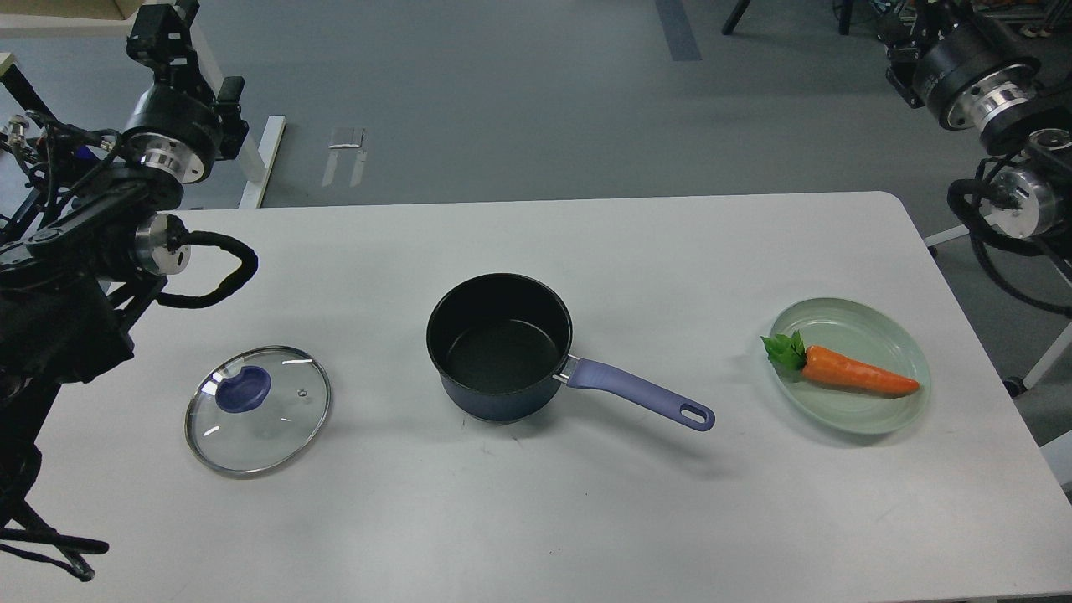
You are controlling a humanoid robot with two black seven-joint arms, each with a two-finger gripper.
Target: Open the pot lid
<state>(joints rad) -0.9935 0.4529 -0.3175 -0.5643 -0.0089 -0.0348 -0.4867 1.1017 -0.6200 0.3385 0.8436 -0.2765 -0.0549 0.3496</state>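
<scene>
Lying flat on the white table [586, 519], the lid [258, 410] rests left of the uncovered pot [500, 347]; no lettering legible. Left gripper [159, 33] is raised above the table's far-left corner, its state unclear; right gripper is partly in view at the top right.

The pot [500, 347] stood uncovered mid-table, its mouth open from above — only its handle [636, 393] jutted right toward the plate [871, 419] with the carrot [858, 375]. The lid [258, 410] lay flat well to the left. Bare table [536, 519] ran wide between them and along the near edge.
</scene>
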